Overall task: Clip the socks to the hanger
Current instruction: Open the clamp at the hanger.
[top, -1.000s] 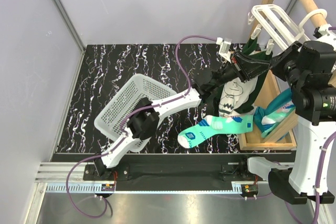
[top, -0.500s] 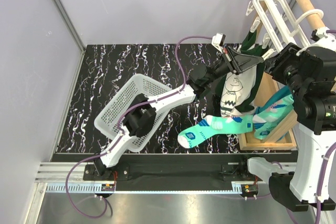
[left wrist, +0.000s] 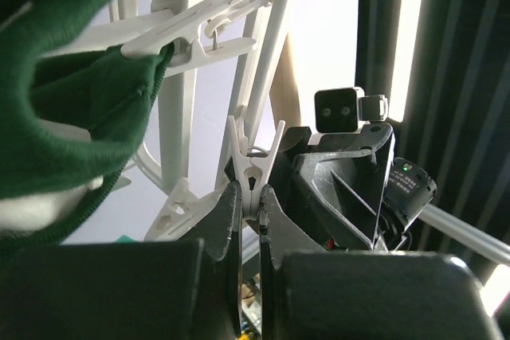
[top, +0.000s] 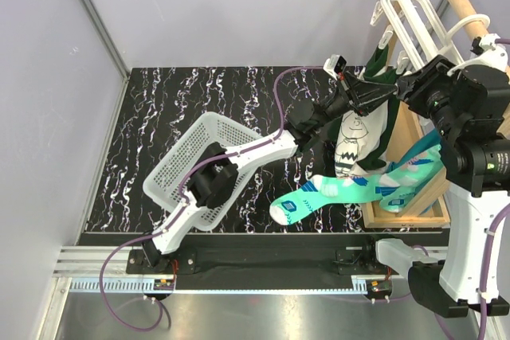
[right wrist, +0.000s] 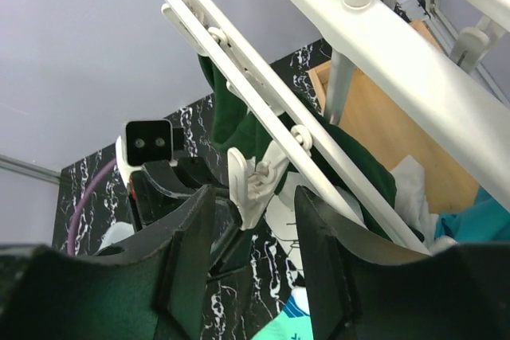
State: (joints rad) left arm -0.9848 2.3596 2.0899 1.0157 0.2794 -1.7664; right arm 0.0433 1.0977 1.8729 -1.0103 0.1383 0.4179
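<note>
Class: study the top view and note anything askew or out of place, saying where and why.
The white mesh basket sits turned at an angle on the table beneath the left arm. A mint sock lies loose on the table, unclipped.

Two mint-green socks (top: 319,190) (top: 414,166) are showing around four o'clock, one dark green cloth (top: 374,129) is dangling near three o'clock, one white hanger (top: 414,17) is hanging at two o'clock, one mesh basket (top: 187,161) is lying at nine o'clock, and two arms (top: 239,161) (top: 470,197) are showing.
</note>
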